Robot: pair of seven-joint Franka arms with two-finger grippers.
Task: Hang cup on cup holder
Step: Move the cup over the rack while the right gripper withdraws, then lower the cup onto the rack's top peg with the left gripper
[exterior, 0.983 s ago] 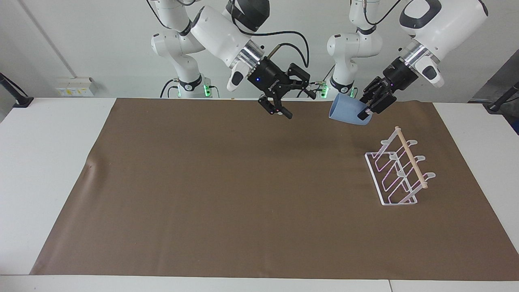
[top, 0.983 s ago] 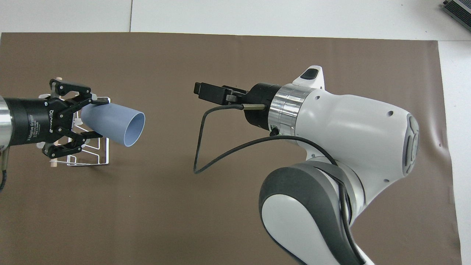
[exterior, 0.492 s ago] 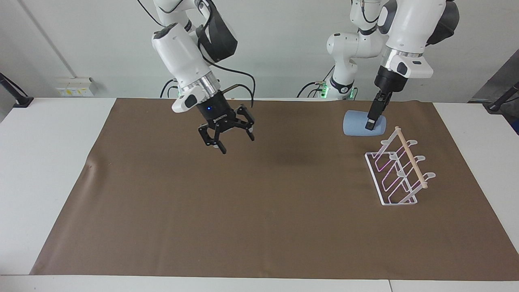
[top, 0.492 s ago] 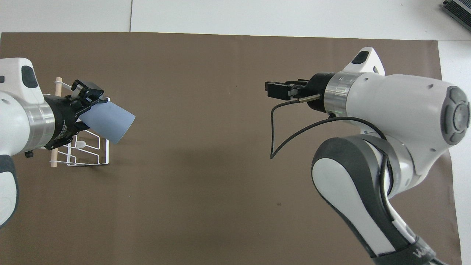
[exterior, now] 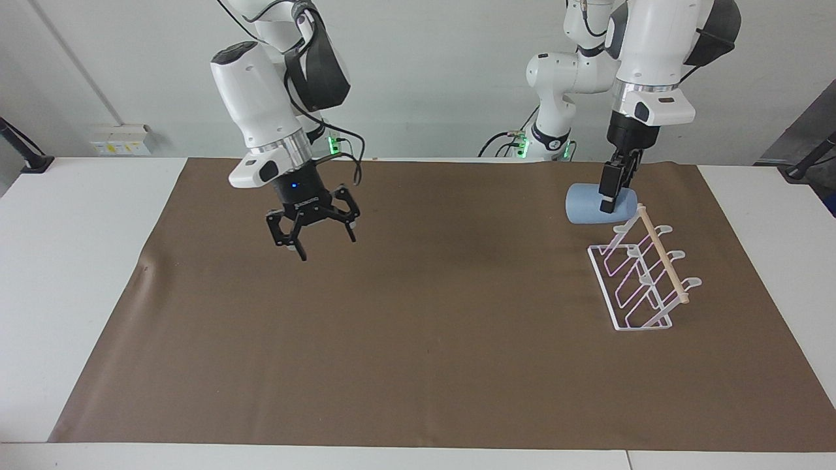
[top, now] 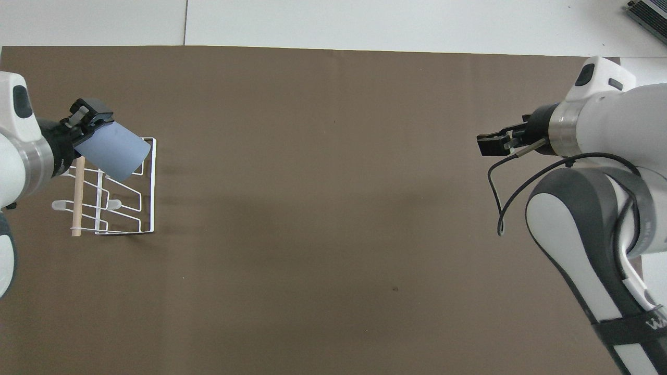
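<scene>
The light-blue cup (exterior: 588, 205) lies on its side in my left gripper (exterior: 609, 198), which is shut on it near its base. The cup hangs in the air over the end of the white wire cup holder (exterior: 662, 253) that is farthest from the robots, close to the tip of its wooden dowel. I cannot tell whether they touch. In the overhead view the cup (top: 112, 152) covers a corner of the holder (top: 78, 198), held by the left gripper (top: 89, 119). My right gripper (exterior: 318, 240) is open and empty above the mat toward the right arm's end; it also shows in the overhead view (top: 490, 145).
A brown mat (exterior: 418, 339) covers most of the white table (exterior: 72, 274). The holder stands on the mat toward the left arm's end. A dark device (top: 646, 13) lies at the table corner farthest from the robots.
My left gripper has turned and carried the cup lower and closer to the holder's dowel. My right arm has swung away toward its own end of the table, its gripper open throughout.
</scene>
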